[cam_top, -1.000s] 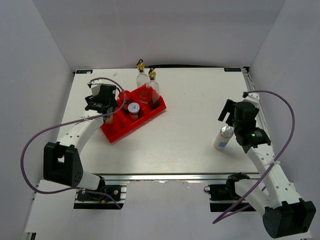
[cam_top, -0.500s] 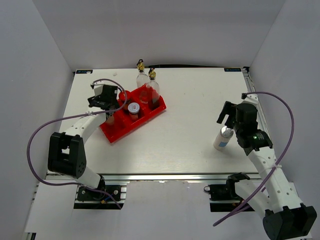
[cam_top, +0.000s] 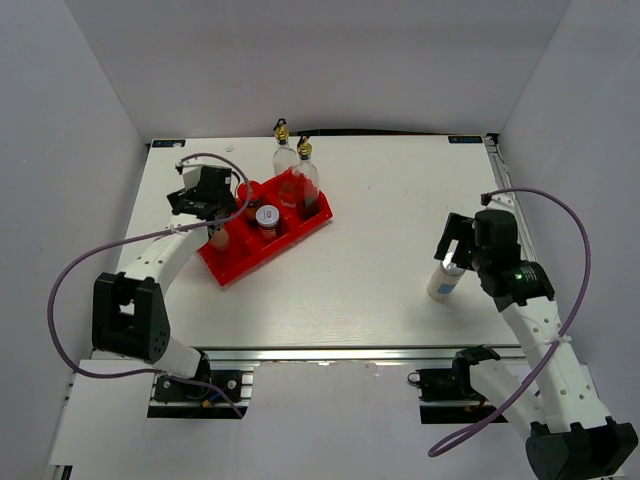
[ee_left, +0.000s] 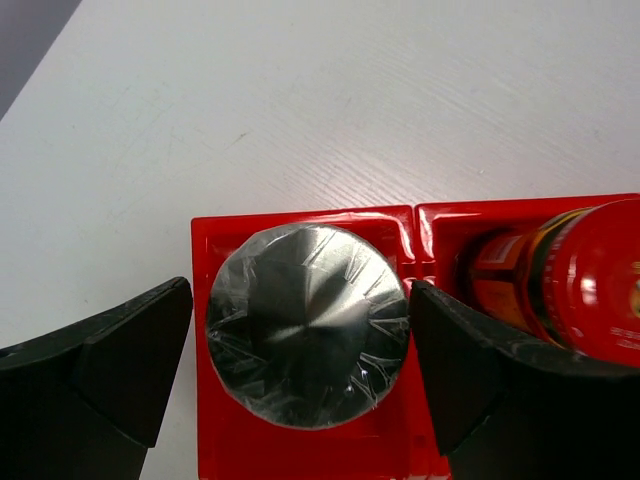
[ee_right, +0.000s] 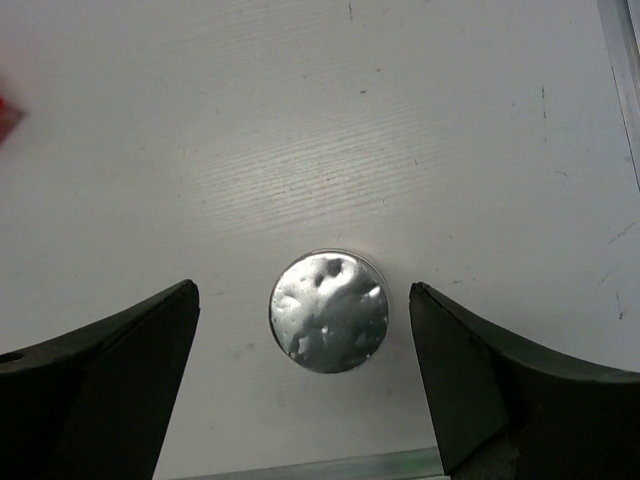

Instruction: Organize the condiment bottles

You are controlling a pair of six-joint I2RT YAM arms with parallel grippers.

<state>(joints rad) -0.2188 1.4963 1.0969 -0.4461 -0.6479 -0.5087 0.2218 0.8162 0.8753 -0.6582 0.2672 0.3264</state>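
Left gripper [ee_left: 300, 300] spread around tray's [ee_left: 300, 216] end shaker [ee_left: 308, 338] (maybe touching one finger); right gripper [ee_right: 302, 295] spread above lone shaker [ee_right: 329, 312], off tray.

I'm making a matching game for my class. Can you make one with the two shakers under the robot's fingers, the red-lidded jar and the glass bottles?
Things
1. Shaker under the left fingers
2. Shaker under the right fingers
3. Red-lidded jar
4. Glass bottles

Clues
A. Gold pourers on top
B. Alone on the bare table
C. End compartment of the red tray
D. Tray compartment beside the end one

Pairs: 1-C, 2-B, 3-D, 4-A
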